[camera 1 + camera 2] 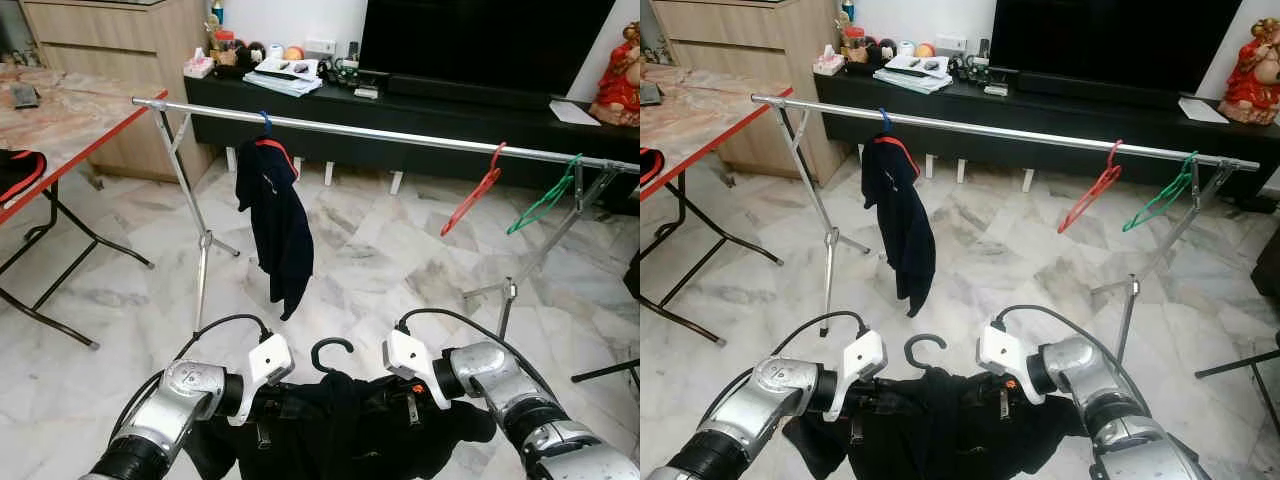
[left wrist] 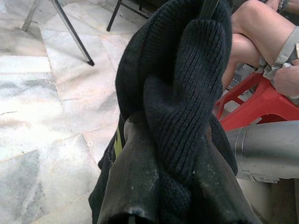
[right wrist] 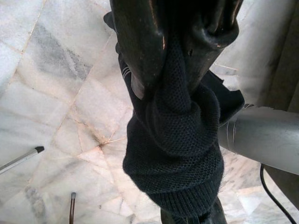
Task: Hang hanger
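Marble floor (image 1: 380, 260) stretches under a silver clothes rail (image 1: 400, 133) ahead, where a dark garment and two bare hangers hang. Both pincers, left pincer (image 1: 262, 405) and right pincer (image 1: 412, 395), are clenched on a black knit garment on a black hanger (image 1: 332, 352), held low and well short of the rail. To hang it well, the robot should probably lift it level, hook upright, toward the open stretch of rail.

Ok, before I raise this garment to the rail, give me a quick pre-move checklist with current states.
1. Left tool gripping the black garment: ok, knit fabric bunched between its fingers.
2. Right tool gripping the garment: ok, fabric pinched between its fingers.
3. Hanger hook upright above the garment, between both tools: ok.
4. Free stretch on the rail between the hung dark garment and the red hanger: ok.
5. Hanger seated inside the garment shoulders: cannot tell.
6. Person seated close to the right arm: not ok, watch clearance.
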`<state>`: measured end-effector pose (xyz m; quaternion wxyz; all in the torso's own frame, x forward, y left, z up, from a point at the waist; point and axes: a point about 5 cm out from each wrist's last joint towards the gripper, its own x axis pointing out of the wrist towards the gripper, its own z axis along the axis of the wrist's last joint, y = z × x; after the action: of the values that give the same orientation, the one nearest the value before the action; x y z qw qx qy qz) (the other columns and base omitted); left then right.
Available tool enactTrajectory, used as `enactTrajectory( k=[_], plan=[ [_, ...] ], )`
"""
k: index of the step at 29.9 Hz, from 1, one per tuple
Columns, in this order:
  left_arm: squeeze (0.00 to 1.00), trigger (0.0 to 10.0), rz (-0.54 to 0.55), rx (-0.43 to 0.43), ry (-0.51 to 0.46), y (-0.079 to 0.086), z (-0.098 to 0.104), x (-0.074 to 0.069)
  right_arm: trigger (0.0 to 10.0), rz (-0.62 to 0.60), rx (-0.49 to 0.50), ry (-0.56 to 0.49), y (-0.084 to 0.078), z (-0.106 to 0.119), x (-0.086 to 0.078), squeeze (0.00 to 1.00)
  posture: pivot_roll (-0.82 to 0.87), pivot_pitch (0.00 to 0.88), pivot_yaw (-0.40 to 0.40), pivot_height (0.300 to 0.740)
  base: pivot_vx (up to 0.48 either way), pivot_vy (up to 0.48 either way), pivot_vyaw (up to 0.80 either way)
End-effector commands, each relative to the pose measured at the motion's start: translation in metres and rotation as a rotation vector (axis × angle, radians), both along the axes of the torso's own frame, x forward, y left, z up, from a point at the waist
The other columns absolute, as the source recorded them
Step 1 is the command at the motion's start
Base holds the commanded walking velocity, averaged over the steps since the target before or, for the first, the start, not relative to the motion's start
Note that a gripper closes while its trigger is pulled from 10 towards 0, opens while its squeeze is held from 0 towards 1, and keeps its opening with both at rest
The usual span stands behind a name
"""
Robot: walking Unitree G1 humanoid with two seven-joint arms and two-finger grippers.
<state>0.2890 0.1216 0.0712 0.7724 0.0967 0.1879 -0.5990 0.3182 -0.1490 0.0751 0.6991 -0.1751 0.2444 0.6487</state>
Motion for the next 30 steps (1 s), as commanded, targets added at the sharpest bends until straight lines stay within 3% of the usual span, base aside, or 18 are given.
enactTrajectory(
  k=[1, 12, 13, 14, 15, 16, 26, 30],
  plan=[
    [0.00, 0.0, -0.015, -0.015, -0.014, -0.0056, 0.0016, 0.0004, 0.0, -0.014, 0.057, -0.044, 0.0038, 0.0128, 0.0080, 0.00, 0.06, 0.024, -0.083, 0.740, 0.000, 0.000, 0.00],
    [0.00, 0.0, -0.018, -0.019, -0.017, -0.0067, 0.0003, -0.0007, 0.0, -0.019, 0.047, -0.044, 0.0030, 0.0120, 0.0080, 0.00, 0.07, 0.009, -0.084, 0.740, 0.000, 0.000, 0.00],
    [0.00, 0.0, -0.018, -0.020, -0.017, -0.0068, 0.0001, -0.0007, 10.0, -0.032, 0.036, -0.045, 0.0025, 0.0116, 0.0088, 0.00, 0.07, 0.007, -0.085, 0.740, 0.000, 0.000, 0.00],
    [0.00, 0.0, -0.017, -0.020, -0.016, -0.0069, 0.0000, -0.0007, 10.0, -0.038, 0.031, -0.041, 0.0022, 0.0113, 0.0091, 0.00, 0.07, 0.007, -0.085, 0.740, 0.000, 0.000, 0.00],
    [0.00, 0.0, -0.017, -0.020, -0.016, -0.0069, -0.0001, -0.0007, 10.0, -0.038, 0.030, -0.037, 0.0020, 0.0114, 0.0091, 0.45, 0.07, 0.006, -0.086, 0.740, 0.000, 0.000, 0.00],
    [0.00, 0.0, -0.016, -0.021, -0.015, -0.0070, -0.0003, -0.0007, 10.0, -0.035, 0.029, -0.028, 0.0018, 0.0114, 0.0089, 1.00, 0.07, 0.006, -0.086, 0.740, 0.000, 0.000, 0.00],
    [0.00, 0.0, 0.000, -0.020, -0.017, -0.0049, -0.0008, 0.0008, 10.0, -0.013, 0.025, -0.013, -0.0006, 0.0133, 0.0084, 1.00, 0.06, 0.032, -0.091, 0.740, 0.000, 0.000, 0.00],
    [0.00, 0.0, 0.009, 0.024, -0.021, -0.0005, -0.0051, 0.0011, 10.0, -0.006, 0.021, -0.009, -0.0018, 0.0145, 0.0087, 1.00, 0.06, 0.038, -0.089, 0.740, 0.000, 0.000, 0.00]
  ],
)
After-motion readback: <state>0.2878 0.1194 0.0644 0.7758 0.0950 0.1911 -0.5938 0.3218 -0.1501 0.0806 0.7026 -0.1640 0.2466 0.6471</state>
